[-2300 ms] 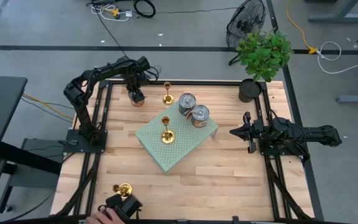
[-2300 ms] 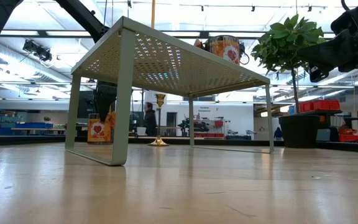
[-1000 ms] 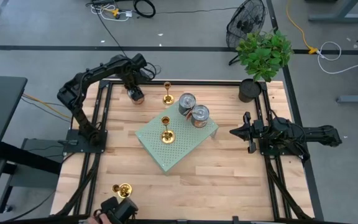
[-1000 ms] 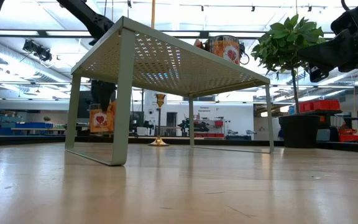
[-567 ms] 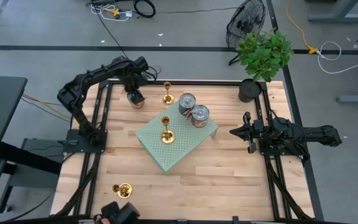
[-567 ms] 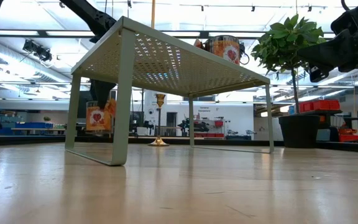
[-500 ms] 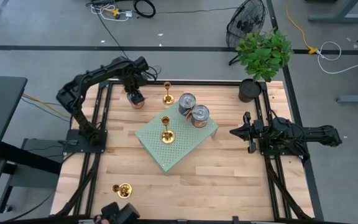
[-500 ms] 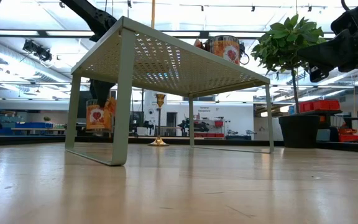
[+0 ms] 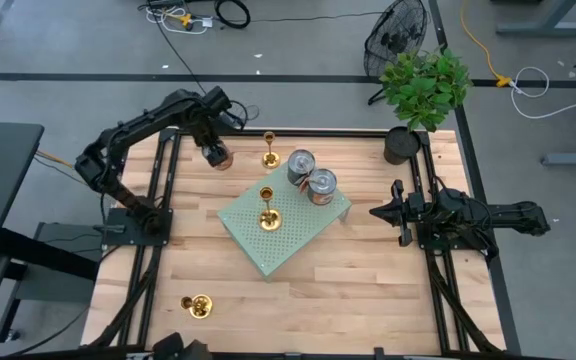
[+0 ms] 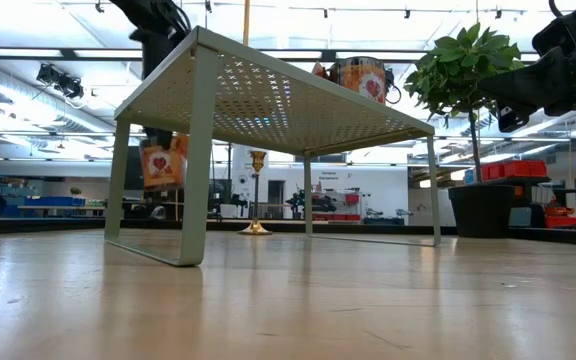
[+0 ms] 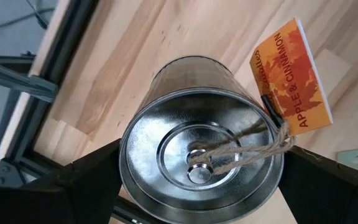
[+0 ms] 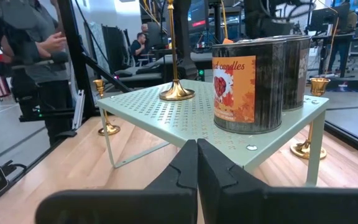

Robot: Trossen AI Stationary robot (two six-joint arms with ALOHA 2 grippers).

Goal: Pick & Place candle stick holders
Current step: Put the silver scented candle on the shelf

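Altogether three candle stick holders (image 9: 267, 209), three cans (image 9: 310, 178)

Overhead and table-level views (both wide) share the shelf (image 9: 283, 222).

Green perforated rack (image 10: 268, 95) on table; gold candle stick holder (image 10: 256, 195) behind (far side).

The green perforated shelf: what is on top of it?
On the green perforated shelf stand one brass candle stick holder and two tin candle cans. What lies beneath it stays covered from above.
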